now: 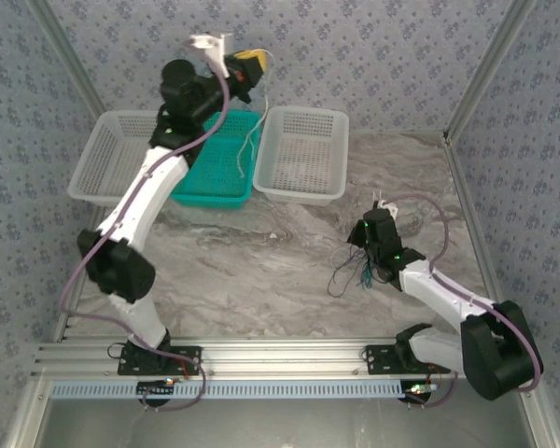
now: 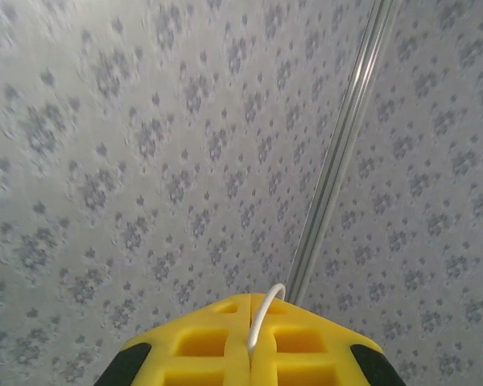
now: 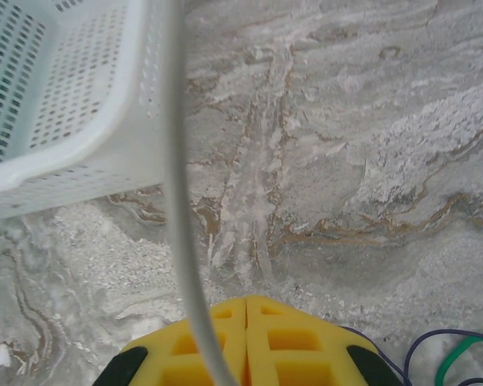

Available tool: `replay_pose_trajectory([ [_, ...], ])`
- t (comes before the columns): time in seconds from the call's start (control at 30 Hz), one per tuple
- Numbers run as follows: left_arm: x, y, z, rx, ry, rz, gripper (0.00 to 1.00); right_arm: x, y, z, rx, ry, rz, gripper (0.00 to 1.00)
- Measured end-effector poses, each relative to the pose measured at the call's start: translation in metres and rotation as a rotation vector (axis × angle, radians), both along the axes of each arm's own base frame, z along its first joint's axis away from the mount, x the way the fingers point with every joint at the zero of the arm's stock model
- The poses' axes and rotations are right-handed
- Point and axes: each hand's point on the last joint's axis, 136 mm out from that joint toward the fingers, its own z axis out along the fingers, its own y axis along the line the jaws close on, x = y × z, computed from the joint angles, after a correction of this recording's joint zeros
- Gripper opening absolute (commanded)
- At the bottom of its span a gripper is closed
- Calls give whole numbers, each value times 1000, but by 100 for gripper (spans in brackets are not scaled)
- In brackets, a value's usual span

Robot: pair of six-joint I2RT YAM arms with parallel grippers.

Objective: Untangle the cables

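Judged partly complete: the left gripper [image 1: 253,63], jaws clamped on a white cable [image 1: 253,131], hangs above the teal basket [image 1: 202,193] with that cable trailing into it, while the right gripper [image 3: 247,302], jaws together, stands right of the basket beside the dark, green and blue tangle [image 1: 351,272] left on the worktop [image 1: 252,285].

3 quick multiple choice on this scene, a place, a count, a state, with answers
1. Where does the left gripper's white cable hang? A over the teal basket B over the right arm's base C over the near rail
2. Baskets on the table? A two B three C five
3. The left gripper's jaws? A wide open B shut on the white cable C shut on a basket rim
Answers: 1 A, it dangles into the teal basket. 2 B, a left white basket and a right white basket flank the teal one. 3 B, the yellow fingers meet around the cable.
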Motion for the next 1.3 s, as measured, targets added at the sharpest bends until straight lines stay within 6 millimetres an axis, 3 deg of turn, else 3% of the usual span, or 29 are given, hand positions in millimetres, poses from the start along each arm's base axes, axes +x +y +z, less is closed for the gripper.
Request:
replay_pose_trajectory([
  [0.2,52,-36,-69,90,91,-13,0,-11,-4,19,16,-45,2,0],
  [0.33,65,-50,-106,136,148,-23,0,-20,-9,20,19,-52,1,0],
  [0.43,63,-63,-121,157,171,-43,0,-26,-11,16,15,-42,1,0],
  [0.6,49,-95,-131,198,162,-87,0,-29,-12,18,16,-44,1,0],
  [0.7,45,-119,-125,218,129,-104,0,-29,-13,18,16,-44,1,0],
  [0.87,42,-148,-84,199,11,-103,0,-32,-14,15,7,-28,-1,0],
  [0.93,37,-150,-61,170,-45,-93,0,-33,-15,13,3,-19,-2,0],
  [1.03,35,-144,-50,165,-61,-63,0,-36,-18,16,0,-22,-9,0],
  [1.1,41,-141,-59,190,-38,-33,0,-38,-20,19,3,-31,-13,0],
  [1.17,51,-139,-81,233,13,-7,0,-40,-21,23,6,-40,-16,0],
  [1.3,72,-138,-145,329,136,36,0,-43,-26,27,6,-49,-28,0],
])
